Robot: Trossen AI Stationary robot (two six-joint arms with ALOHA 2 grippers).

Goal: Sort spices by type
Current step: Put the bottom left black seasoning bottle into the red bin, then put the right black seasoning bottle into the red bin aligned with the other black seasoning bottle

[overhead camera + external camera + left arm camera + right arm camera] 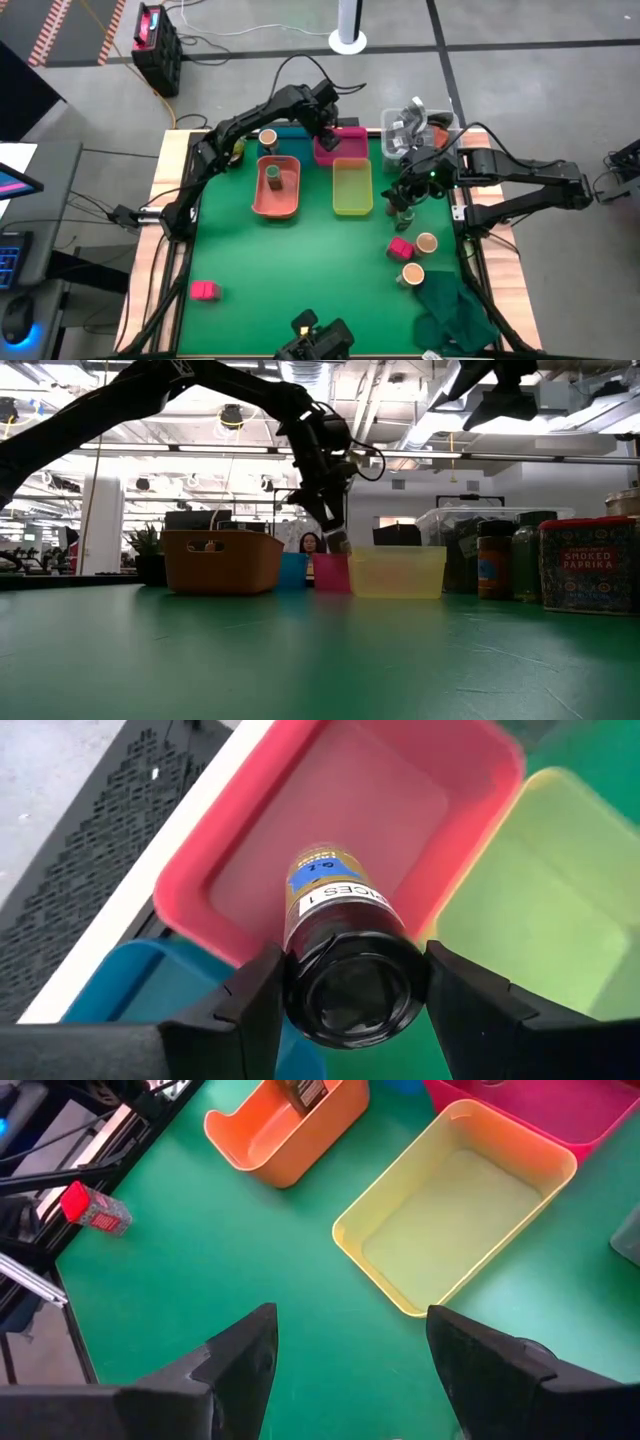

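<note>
Left gripper pinches a black bottle over the pink tray, top centre of the high view. Released tilted, it could bounce out. Right gripper hangs partly open at right.

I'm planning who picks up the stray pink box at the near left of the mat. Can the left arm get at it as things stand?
Probably not yet: the left tool is shut on a black spice bottle over the pink tray. The pink box itself lies in the open.
</note>
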